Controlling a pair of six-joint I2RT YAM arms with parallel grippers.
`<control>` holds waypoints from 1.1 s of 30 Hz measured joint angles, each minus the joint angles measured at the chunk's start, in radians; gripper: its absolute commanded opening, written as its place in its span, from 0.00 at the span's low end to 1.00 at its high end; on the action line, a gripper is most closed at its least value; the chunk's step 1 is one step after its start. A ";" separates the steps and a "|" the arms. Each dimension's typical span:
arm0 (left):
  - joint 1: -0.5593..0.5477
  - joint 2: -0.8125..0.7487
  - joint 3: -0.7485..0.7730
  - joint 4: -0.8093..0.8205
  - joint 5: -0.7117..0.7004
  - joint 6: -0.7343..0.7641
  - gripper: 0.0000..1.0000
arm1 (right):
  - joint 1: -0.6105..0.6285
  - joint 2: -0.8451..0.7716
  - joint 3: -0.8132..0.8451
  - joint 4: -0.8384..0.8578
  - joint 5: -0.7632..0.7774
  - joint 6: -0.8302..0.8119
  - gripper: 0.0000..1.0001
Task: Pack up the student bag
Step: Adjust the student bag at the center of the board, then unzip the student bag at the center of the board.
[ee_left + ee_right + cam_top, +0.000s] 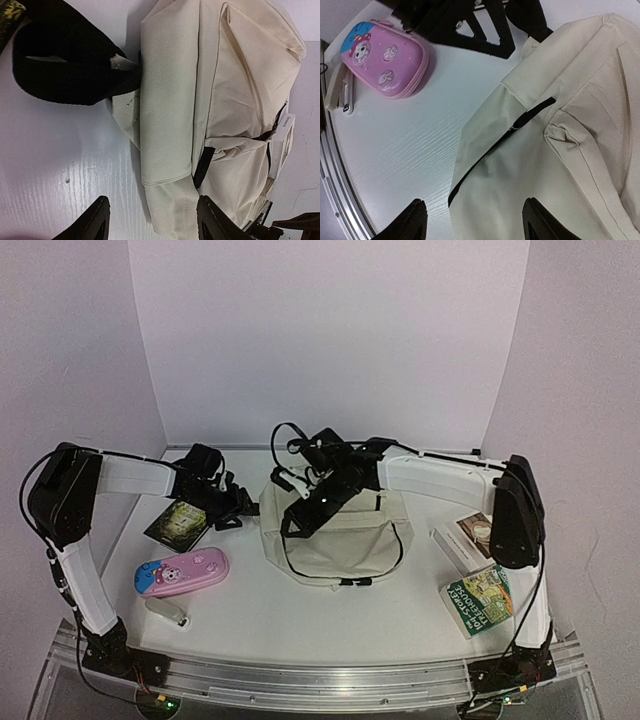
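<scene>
Two end effectors point(152, 219) point(474, 220) gape over the student bag point(345, 537)

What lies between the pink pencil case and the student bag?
Nothing: only bare white tabletop separates the pink pencil case from the student bag, clearest in the right wrist view and also visible from the top camera.

Light bright, even and diffuse, from overhead; walls point(330, 340) and bench point(300, 610) near white with a faint violet cast in the top view; shadows soft, hugging the student bag point(340, 540); top view coarse. Left wrist view: bag weave crisp; black strap point(65, 65) left of the bag crushed to flat black; faint sheen on the bench left of the bag. Right wrist view: mild gloss on the pink pencil case point(385, 60) left of the bag; lower bag fabric slightly soft.
</scene>
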 measured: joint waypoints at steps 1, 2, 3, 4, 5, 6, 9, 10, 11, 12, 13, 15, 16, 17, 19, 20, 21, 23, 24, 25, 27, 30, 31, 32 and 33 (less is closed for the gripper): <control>-0.005 0.009 0.002 0.006 0.000 -0.003 0.59 | 0.000 0.019 0.010 0.014 0.002 0.019 0.62; -0.010 0.019 0.004 0.012 0.000 -0.009 0.58 | -0.003 0.038 0.020 0.023 0.004 0.041 0.62; -0.015 0.027 0.005 0.020 0.000 -0.017 0.58 | -0.005 0.059 0.029 0.036 0.005 0.063 0.61; -0.019 0.031 0.005 0.028 0.000 -0.022 0.58 | -0.007 0.078 0.038 0.052 0.005 0.083 0.61; -0.022 0.035 0.005 0.035 0.000 -0.027 0.58 | -0.010 0.099 0.047 0.067 0.005 0.102 0.61; -0.025 0.038 0.005 0.043 0.000 -0.031 0.57 | -0.014 0.117 0.057 0.079 0.005 0.121 0.59; -0.031 0.044 0.005 0.058 -0.001 -0.046 0.57 | -0.027 0.166 0.089 0.118 0.006 0.165 0.56; -0.031 0.046 0.005 0.061 -0.001 -0.048 0.57 | -0.031 0.178 0.095 0.127 0.007 0.179 0.54; -0.031 0.048 0.005 0.062 -0.001 -0.049 0.56 | -0.036 0.189 0.100 0.139 0.010 0.191 0.52; -0.031 0.050 0.005 0.061 -0.002 -0.049 0.56 | -0.039 0.199 0.108 0.147 0.014 0.202 0.50; -0.031 0.051 0.005 0.061 -0.003 -0.050 0.55 | -0.043 0.209 0.116 0.156 0.019 0.214 0.50; -0.031 0.052 0.005 0.061 -0.004 -0.051 0.55 | -0.053 0.227 0.131 0.175 0.022 0.236 0.47; -0.031 0.052 0.005 0.061 -0.004 -0.052 0.55 | -0.058 0.234 0.135 0.184 0.023 0.247 0.46; -0.031 0.052 0.005 0.061 -0.004 -0.053 0.55 | -0.063 0.241 0.140 0.190 0.023 0.258 0.45; -0.031 0.052 0.005 0.061 -0.004 -0.055 0.55 | -0.071 0.257 0.153 0.200 0.022 0.276 0.41; -0.031 0.052 0.005 0.061 -0.004 -0.056 0.54 | -0.074 0.266 0.160 0.203 0.021 0.284 0.41; -0.031 0.053 0.005 0.061 -0.004 -0.056 0.54 | -0.076 0.274 0.165 0.206 0.020 0.290 0.40; -0.032 0.053 0.005 0.061 -0.004 -0.056 0.53 | -0.081 0.294 0.182 0.210 0.017 0.297 0.38; -0.032 0.054 0.005 0.061 -0.004 -0.056 0.53 | -0.082 0.305 0.193 0.211 0.015 0.302 0.38; -0.032 0.054 0.005 0.061 -0.004 -0.056 0.53 | -0.084 0.315 0.203 0.213 0.011 0.307 0.37; -0.032 0.055 0.005 0.061 -0.004 -0.056 0.53 | -0.085 0.333 0.221 0.216 0.003 0.315 0.37; -0.032 0.060 0.005 0.061 -0.004 -0.057 0.53 | -0.084 0.356 0.247 0.218 -0.010 0.321 0.34; -0.031 0.063 0.006 0.062 -0.004 -0.057 0.53 | -0.084 0.360 0.249 0.221 -0.015 0.324 0.32; -0.032 0.068 0.006 0.061 -0.004 -0.057 0.53 | -0.084 0.363 0.249 0.221 -0.020 0.326 0.31; -0.032 0.072 0.006 0.061 -0.004 -0.058 0.53 | -0.084 0.365 0.249 0.222 -0.027 0.329 0.29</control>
